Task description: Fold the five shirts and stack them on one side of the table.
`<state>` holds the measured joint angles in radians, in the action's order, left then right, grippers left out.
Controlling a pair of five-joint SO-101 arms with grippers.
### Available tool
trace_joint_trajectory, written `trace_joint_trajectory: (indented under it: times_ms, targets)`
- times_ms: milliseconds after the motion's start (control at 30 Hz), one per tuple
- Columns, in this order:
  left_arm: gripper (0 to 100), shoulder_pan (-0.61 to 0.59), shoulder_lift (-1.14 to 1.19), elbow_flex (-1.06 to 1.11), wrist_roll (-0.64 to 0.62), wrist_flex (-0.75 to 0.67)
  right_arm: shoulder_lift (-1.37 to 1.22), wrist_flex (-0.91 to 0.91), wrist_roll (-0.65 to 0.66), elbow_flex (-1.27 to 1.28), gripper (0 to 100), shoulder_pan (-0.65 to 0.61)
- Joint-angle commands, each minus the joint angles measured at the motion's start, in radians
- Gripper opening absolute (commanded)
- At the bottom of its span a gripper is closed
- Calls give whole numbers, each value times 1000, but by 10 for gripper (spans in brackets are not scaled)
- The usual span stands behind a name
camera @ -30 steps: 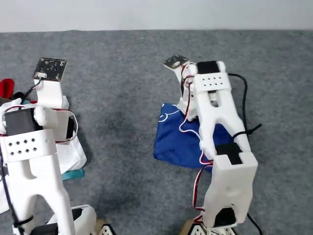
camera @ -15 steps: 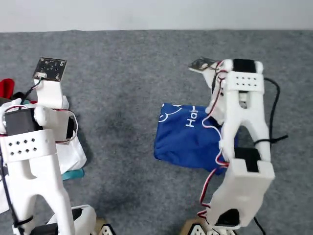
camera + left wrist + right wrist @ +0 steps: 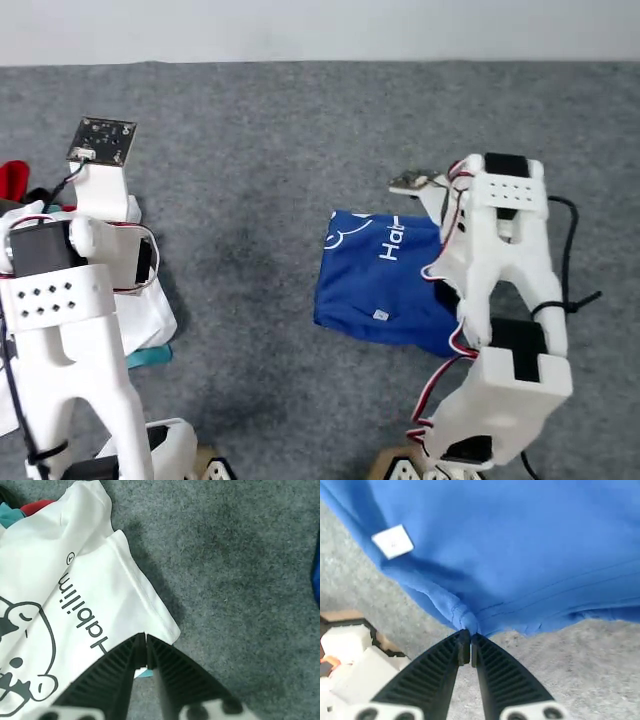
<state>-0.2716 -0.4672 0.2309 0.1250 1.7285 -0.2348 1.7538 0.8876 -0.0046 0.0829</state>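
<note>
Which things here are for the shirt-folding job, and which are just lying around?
For the job:
blue shirt, pinched at its hem by the right gripper
white shirt, with the shut left gripper at its edge
teal cloth and red cloth next to it, probably more shirts

Just lying about:
grey table cover

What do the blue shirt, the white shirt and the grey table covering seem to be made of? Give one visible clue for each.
The blue shirt looks like a soft matte knit, probably cotton: it creases and has a stitched hem. The white shirt seems a similar thin matte knit, with a printed cartoon and a seamed edge. The grey table covering looks like felt or short-pile carpet, judging by its fuzzy, mottled surface.
</note>
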Motion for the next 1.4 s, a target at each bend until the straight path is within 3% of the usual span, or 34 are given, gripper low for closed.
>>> trace_joint_trajectory:
  times_ms: [0,133,300,367,467,600,700,867,1067,1367]
  targets:
    - [5,3,-21,-2,-6,25,61,41,35,-2,9,50]
    - [5,3,-21,-2,-5,25,64,41,28,-2,31,54]
    - [5,3,-21,-2,-5,25,148,45,-118,-5,231,50]
    - [5,3,-21,-2,-5,25,217,44,-123,0,256,27]
    - [5,3,-21,-2,-5,25,294,42,-127,0,191,-42]
    - [5,3,-21,-2,-5,25,283,28,-132,0,10,-173]
    - [5,3,-21,-2,-5,25,203,2,-190,0,26,-231]
    - [5,3,-21,-2,-5,25,45,-91,-265,0,10,-216]
    - [5,3,-21,22,-3,25,-90,-18,-256,26,9,-151]
    - [5,5,-29,102,-3,23,-97,22,-199,138,9,-74]
